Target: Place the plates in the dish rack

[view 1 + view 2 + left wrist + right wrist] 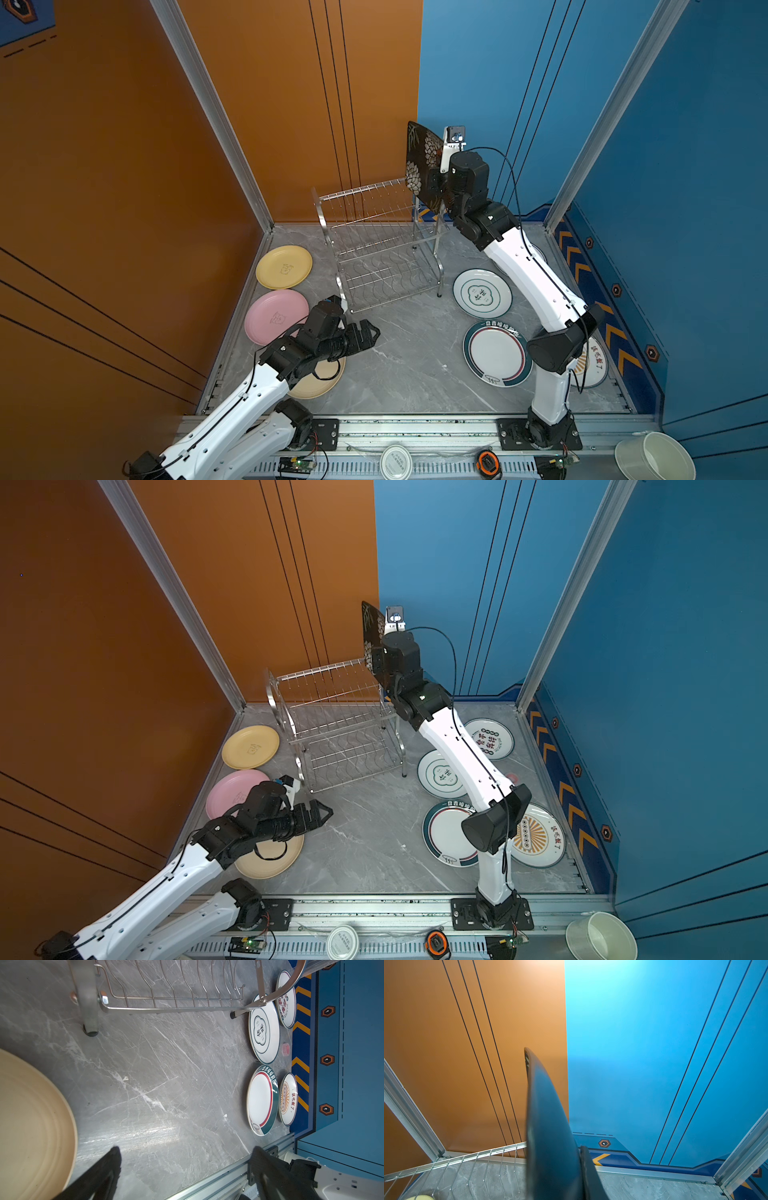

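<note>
Right jaws are clamped on the near edge of the black floral plate (420, 164), and it's up in the air, standing on edge with its patterned face turned toward the orange wall. It hangs over the right end of the dish rack (361, 189), down near the upper tier's rail. From here I can't tell whether plate and wire touch. In the right wrist view the plate (548, 1126) cuts straight up the middle, with the rack's slotted rail (477, 1153) running in beside it.

The rack stands at the far edge of the grey marble table (407, 353).

Over on the other side, the left jaws are spread wide, holding nothing. They hover above the table toward the front left corner, pointing out across the middle. Just behind them lies the pink plate (270, 316), and the beige plate (328, 382) sits half under that arm. The yellow plate (284, 267) lies farther back along the left edge.

Along the right edge, four white plates lie flat: the cloud-motif plate (482, 293), the green-and-red-rimmed plate (494, 353), the sunburst plate (536, 837) and the red-lettered plate (492, 737).
</note>
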`<state>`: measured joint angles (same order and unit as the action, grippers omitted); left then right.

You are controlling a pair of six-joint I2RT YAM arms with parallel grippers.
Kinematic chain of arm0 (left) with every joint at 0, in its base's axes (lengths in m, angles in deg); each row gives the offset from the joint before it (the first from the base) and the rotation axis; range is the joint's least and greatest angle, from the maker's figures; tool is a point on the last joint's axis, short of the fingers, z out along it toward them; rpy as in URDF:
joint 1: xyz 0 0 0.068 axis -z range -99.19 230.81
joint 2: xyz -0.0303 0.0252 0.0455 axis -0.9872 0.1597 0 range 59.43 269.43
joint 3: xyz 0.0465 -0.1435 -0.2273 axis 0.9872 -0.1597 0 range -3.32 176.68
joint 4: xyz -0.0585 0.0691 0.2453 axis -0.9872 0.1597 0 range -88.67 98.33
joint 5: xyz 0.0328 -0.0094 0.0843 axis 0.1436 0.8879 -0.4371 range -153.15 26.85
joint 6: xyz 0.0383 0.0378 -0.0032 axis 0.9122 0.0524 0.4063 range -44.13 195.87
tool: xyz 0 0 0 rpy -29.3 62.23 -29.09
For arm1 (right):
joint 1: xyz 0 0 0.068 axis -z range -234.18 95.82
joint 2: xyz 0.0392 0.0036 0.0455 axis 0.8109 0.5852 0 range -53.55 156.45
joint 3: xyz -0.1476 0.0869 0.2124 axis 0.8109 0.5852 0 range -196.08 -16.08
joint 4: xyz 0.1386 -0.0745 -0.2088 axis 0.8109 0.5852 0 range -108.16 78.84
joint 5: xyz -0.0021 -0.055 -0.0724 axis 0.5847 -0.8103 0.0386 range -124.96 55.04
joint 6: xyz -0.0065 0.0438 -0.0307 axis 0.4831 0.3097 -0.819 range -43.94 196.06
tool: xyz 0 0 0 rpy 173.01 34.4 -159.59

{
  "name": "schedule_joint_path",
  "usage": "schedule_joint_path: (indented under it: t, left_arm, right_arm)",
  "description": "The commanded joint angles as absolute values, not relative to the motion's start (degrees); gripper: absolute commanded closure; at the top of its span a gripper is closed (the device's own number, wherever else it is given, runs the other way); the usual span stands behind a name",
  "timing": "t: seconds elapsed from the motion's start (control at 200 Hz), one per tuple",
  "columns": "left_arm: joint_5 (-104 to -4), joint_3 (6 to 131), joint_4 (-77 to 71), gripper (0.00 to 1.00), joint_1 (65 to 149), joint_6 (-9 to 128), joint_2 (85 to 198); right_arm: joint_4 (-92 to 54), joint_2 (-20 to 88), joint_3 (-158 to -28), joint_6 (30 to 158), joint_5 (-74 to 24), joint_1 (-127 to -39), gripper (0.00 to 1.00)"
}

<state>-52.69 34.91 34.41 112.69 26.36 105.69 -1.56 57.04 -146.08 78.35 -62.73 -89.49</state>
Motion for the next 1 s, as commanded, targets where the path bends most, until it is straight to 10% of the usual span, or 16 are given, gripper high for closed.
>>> schedule_joint_path:
  t: [0.0, 0.991]
  left_arm:
    - [-53.99, 33.99, 35.59, 0.02, 112.1, 26.13, 105.04]
    - [-54.05, 33.92, 35.95, 0.02, 112.01, 26.48, 105.24]
  right_arm:
    - [-11.15, 55.99, -146.37, 77.31, -65.06, -89.8, 1.0]
    - [-19.5, 46.44, -122.81, 76.5, -69.54, -93.27, 1.0]
